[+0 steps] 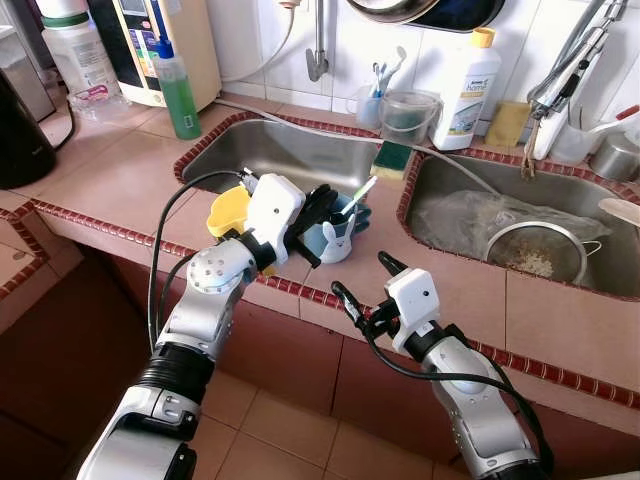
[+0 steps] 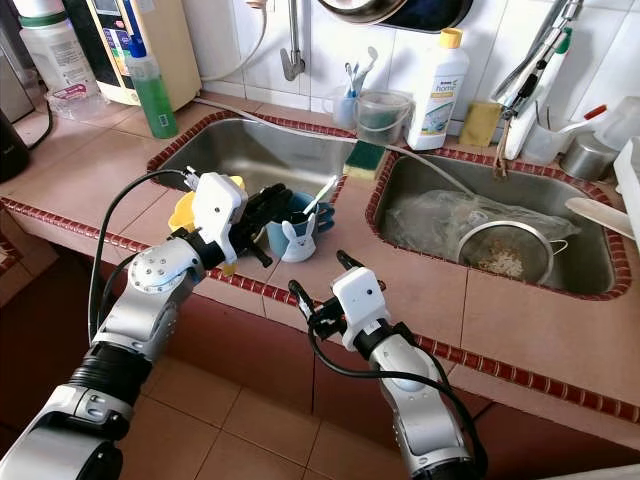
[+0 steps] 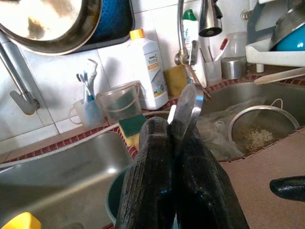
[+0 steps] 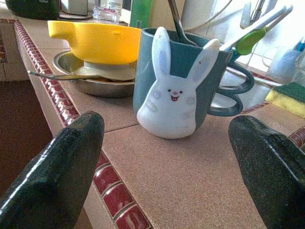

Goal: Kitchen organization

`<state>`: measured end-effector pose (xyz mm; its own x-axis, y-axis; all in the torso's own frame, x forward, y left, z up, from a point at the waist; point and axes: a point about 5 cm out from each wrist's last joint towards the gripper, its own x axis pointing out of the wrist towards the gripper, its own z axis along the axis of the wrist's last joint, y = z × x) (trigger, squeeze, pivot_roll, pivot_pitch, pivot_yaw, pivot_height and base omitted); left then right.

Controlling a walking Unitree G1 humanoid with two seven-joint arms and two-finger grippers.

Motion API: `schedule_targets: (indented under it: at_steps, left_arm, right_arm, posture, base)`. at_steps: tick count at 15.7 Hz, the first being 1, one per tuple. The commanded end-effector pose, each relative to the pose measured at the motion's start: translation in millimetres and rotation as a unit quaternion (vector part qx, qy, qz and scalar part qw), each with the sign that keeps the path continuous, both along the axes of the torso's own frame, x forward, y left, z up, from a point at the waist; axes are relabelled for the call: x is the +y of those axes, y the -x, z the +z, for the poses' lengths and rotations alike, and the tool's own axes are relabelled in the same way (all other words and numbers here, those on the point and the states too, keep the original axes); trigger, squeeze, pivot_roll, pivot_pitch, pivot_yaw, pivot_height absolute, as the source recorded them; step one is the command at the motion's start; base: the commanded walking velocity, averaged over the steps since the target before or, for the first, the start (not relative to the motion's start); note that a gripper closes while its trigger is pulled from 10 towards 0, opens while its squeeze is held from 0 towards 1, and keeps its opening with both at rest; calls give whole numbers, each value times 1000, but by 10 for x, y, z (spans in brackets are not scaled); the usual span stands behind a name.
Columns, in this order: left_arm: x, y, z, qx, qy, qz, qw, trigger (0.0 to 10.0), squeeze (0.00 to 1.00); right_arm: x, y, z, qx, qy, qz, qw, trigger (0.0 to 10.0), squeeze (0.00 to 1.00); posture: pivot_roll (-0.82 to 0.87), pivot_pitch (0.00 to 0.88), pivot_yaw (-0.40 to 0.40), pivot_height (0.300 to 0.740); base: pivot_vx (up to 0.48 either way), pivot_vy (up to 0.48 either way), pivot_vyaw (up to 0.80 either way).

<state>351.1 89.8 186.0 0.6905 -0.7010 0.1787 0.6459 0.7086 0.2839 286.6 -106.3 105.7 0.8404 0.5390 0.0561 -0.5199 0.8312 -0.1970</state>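
Left eye view: the left gripper (image 1: 322, 215) hangs over the bunny mug (image 1: 338, 236), which stands on the counter (image 1: 450, 280) between the two sinks, just beside a yellow bowl (image 1: 230, 210). The right gripper (image 1: 365, 290) sits near the counter's red edge, its jaws wide apart and aimed at the mug. The mug is close to that edge; a sideways nudge from either arm could tip it or slide it off.

Right eye view: the same layout. The left fingers cover the mug's mouth, where a green-handled utensil (image 2: 322, 195) sticks out. The strainer (image 2: 505, 253) lies in the right sink (image 2: 590, 280), well apart from the work.

Left wrist view: the two black fingers (image 3: 157, 176) are pressed together around what looks like a spoon (image 3: 188, 102), its metal end showing above the tips, with the mug rim just below. I judge the grip to be thin and near the end, so the spoon could swivel or slip out. If it is lifted at an angle, it may catch the mug's rim or the other utensils and drag the mug over.

Right wrist view: the mug stands upright between the spread fingers (image 4: 57, 167), not touched by them. Behind it the yellow bowl rests in a steel dish (image 4: 86, 83) with another spoon laid across. If these jaws close off centre, they would push the mug into that stack.
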Motion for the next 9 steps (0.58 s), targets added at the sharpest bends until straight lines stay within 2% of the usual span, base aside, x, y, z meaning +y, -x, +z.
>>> schedule_targets:
  at_steps: [1, 9]
  left_arm:
    - [18, -31, 70, -7, -1, -4, 1000, 10000, 0]
    - [62, -74, 125, -15, -19, -11, 1000, 10000, 0]
  right_arm:
    - [17, -10, 11, -3, 3, 5, 1000, 10000, 0]
    - [6, -6, 10, -4, 6, 5, 1000, 10000, 0]
  posture:
    - [-83, 4, 26, 740]
    - [-86, 7, 27, 740]
  base:
    - [0, 0, 0]
    - [0, 0, 0]
